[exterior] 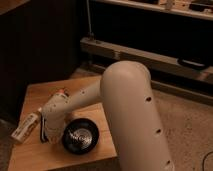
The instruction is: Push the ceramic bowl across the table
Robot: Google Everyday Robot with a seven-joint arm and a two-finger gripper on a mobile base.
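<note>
The ceramic bowl [80,136], black with pale rings inside, sits near the front edge of the light wooden table [37,95]. My white arm reaches down from the upper right to the bowl's left side. Its wrist ends in the pale gripper [44,134], which stands low over the table just left of the bowl, right beside its rim. The gripper is shut, with nothing seen in it. The arm hides part of the table behind the bowl.
A white oblong packet [25,127] lies at the table's left edge, close to the gripper. A small orange-tipped object [61,92] shows behind the wrist. Dark shelving [150,55] runs along the back, and speckled floor [190,115] lies to the right.
</note>
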